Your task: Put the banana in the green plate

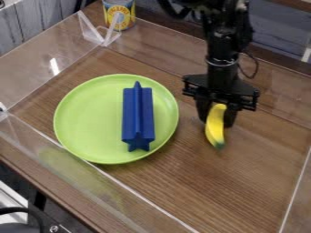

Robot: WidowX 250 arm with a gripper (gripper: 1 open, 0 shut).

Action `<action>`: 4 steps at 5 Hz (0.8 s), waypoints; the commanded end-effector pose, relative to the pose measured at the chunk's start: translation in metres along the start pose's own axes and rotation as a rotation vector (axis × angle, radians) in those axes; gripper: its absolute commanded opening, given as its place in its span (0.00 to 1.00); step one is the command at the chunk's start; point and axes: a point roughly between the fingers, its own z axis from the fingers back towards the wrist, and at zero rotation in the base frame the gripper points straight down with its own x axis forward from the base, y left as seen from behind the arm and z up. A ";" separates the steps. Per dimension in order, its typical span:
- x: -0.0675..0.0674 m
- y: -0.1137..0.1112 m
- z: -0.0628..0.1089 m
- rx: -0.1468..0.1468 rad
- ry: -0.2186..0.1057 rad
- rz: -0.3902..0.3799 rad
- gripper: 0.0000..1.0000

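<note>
My tool [220,105] points straight down over the wooden table [261,173], its two fingers set narrowly on either side of the banana's [215,126] upper end. The banana hangs or stands nearly upright between them, its lower tip at the table surface; I cannot tell whether it is lifted clear of the wood. It is just beside the green plate [87,114], off the plate's rim on the side toward the table's right edge, not touching it. The plate lies near the middle of the table toward the left edge. A long blue block [137,114] lies on the plate's right half, leaving bare green on both sides. A yellow can [116,14] stands at the far edge, well apart from everything else. Clear plastic walls [31,136] border the table along the left and near edges.
</note>
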 end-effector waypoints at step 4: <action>0.003 -0.030 0.049 0.006 -0.019 -0.019 0.00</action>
